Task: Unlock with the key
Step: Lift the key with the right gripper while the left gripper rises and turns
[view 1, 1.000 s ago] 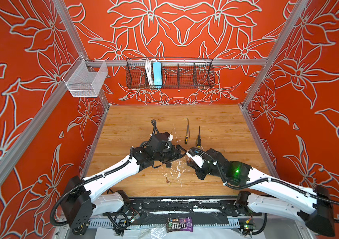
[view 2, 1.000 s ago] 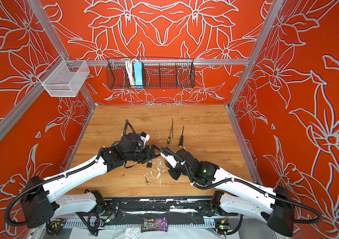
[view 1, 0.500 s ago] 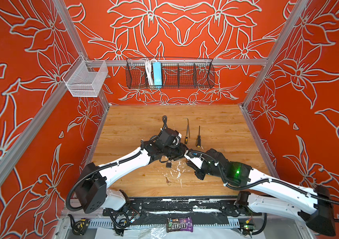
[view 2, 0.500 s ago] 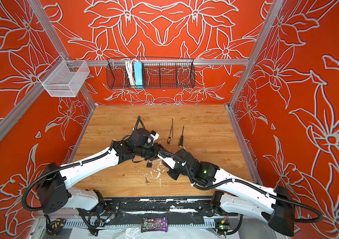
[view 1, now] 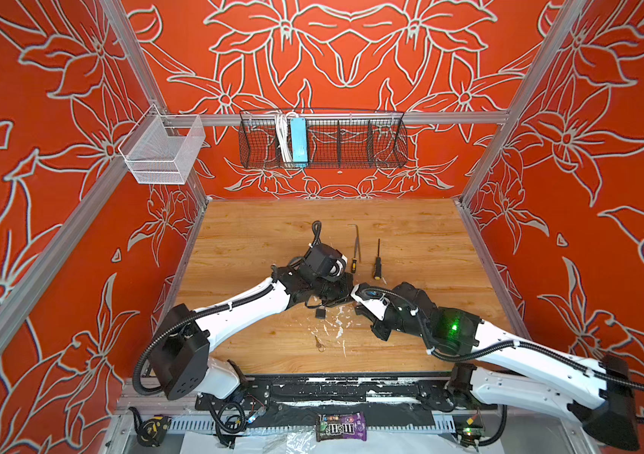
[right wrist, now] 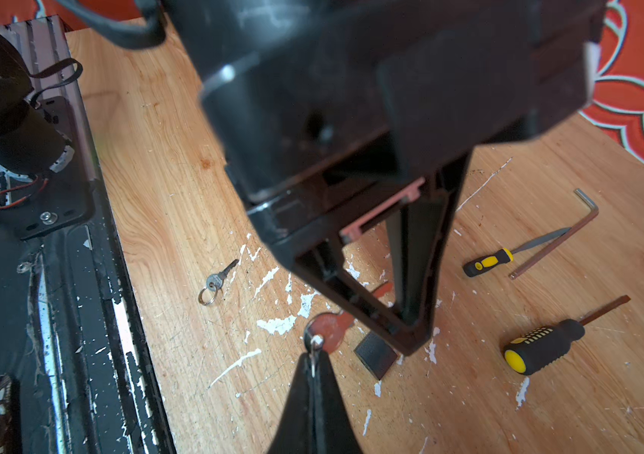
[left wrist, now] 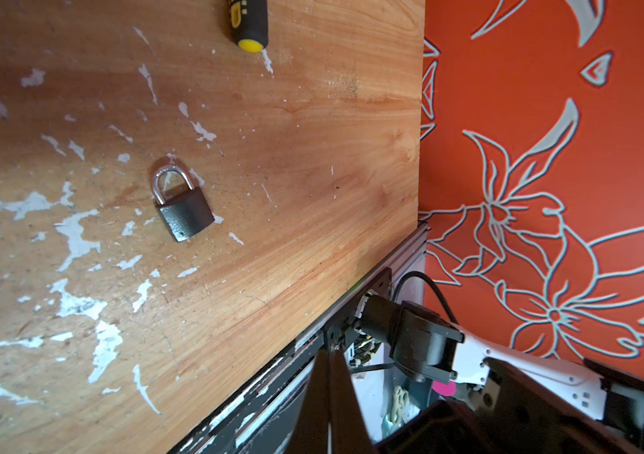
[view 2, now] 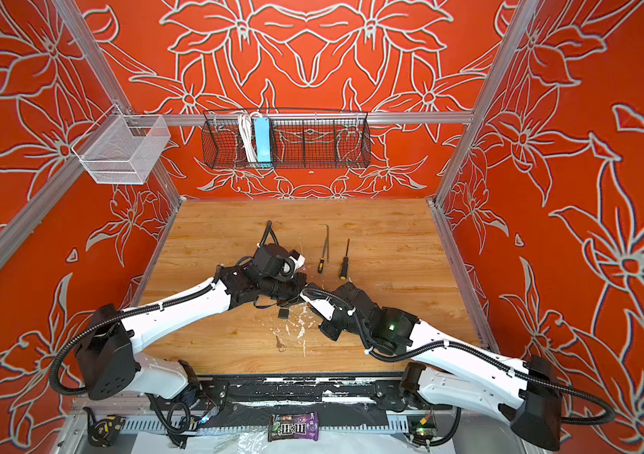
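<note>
Swung right to centre and closed on nothing visible, left gripper [left wrist: 328, 365] now sits just far-right of the padlock [left wrist: 182, 204], which lies flat, shackle seated, on the wooden table [view 1: 253, 243]. Right gripper [right wrist: 312, 367], pinched shut on the ring of the red key [right wrist: 328, 326] just right of the padlock, likely dangles it for hand-over or alignment.

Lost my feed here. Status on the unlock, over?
Left pincer shut, right pincer shut on red key. Padlock flat on table, shackle closed, ungripped. Left pincer crowds the key.

Left claw [right wrist: 410, 339] has reached farther right and closed.
</note>
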